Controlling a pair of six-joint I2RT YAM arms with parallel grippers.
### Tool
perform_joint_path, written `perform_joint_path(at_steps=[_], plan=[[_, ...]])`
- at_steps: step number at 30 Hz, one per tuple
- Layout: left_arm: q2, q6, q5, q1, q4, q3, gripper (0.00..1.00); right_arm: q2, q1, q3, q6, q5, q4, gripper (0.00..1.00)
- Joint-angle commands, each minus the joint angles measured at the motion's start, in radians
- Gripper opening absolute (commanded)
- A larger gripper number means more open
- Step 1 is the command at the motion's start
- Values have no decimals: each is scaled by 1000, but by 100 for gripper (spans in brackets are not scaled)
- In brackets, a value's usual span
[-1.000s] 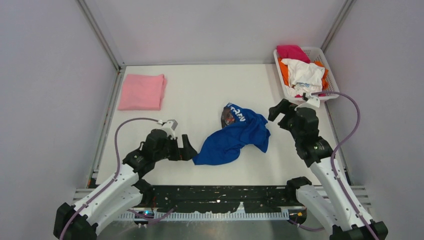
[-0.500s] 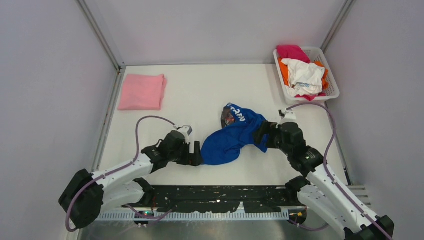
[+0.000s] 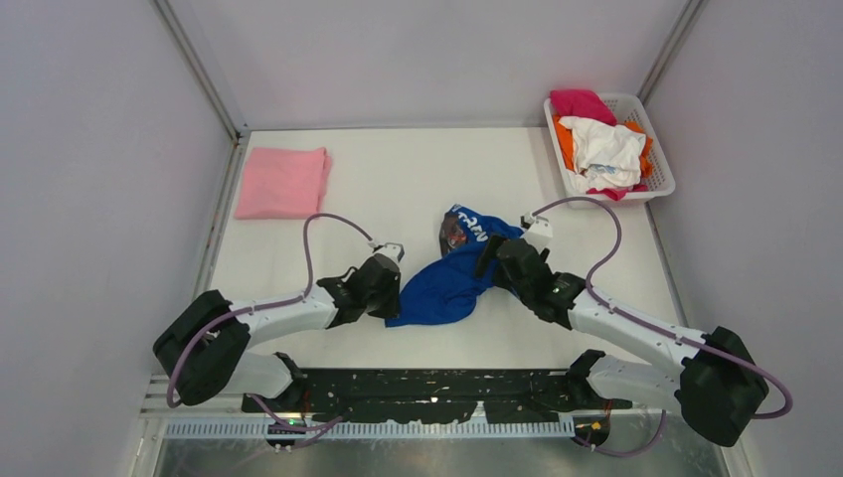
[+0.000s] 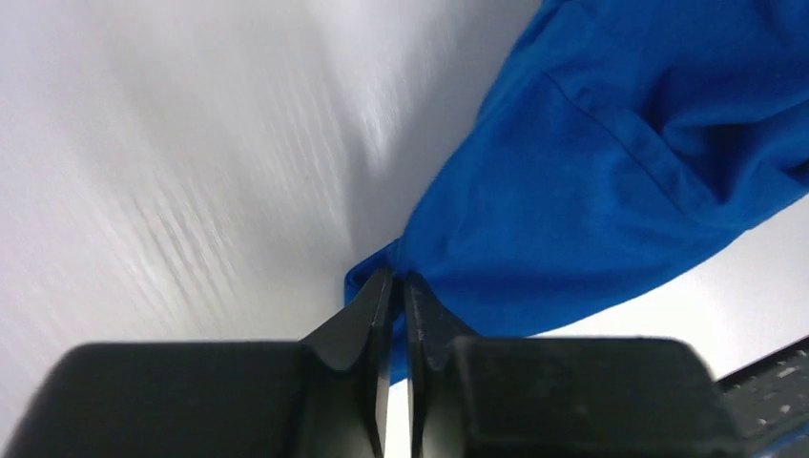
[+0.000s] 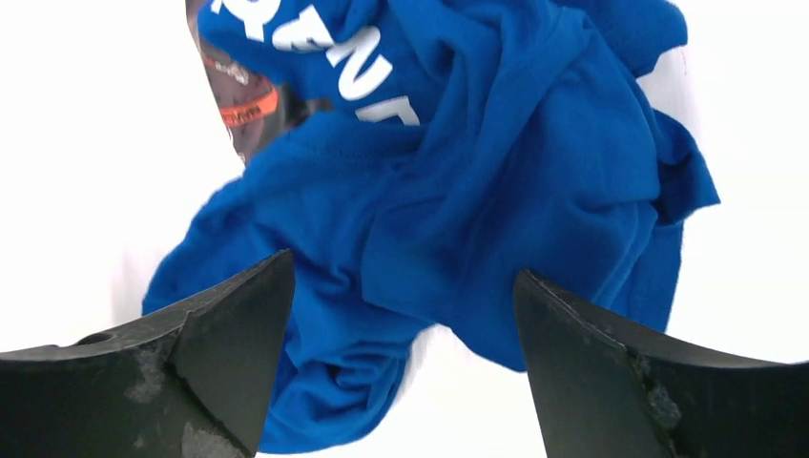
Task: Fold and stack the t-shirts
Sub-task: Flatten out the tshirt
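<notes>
Blue t-shirt [image 3: 452, 283] is seen crumpled in a heap near the middle of the table [image 3: 398, 179], with its white-lettered print turned up at the far end. The heap's near-left corner is pinched between the almost closed fingers of the left gripper [image 4: 396, 281] (only a thin slit is left between them). The right gripper [image 5: 403, 277] is held spread wide over the heap's right side, with nothing grasped; whether its tips touch the cloth cannot be told. A pink t-shirt [image 3: 283, 182] is laid folded at the far left, well apart. A white tee [image 3: 606, 149], a magenta tee [image 3: 582, 102] and an orange tee [image 3: 564, 139] are piled in the basket [image 3: 660, 159] at the far right corner.
</notes>
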Motion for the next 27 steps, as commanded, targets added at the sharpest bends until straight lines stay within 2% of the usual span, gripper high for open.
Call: perform_joint_path(at_steps=[1,11,13,14,21,23,25,27], plan=[[27,-12,-65,-5,38,32,0,52,14,61,107,137,92,88],[-38,-19,-68,-6,58,-10,0,176,17,77,159,223,92,64],[-53,-22,-68,-5,58,-17,0,195,17,87,158,238,95,56],[-58,-24,-68,-5,59,-23,0,200,16,92,159,244,96,49],[-107,-33,-80,-5,57,-47,0,271,13,113,153,289,96,41],[-122,-33,-89,-5,47,-49,0,287,11,116,144,295,94,32],[-141,-34,-117,-5,33,-51,0,288,8,113,132,299,90,17],[-165,-30,-152,-5,14,-48,0,270,5,108,111,308,75,10]])
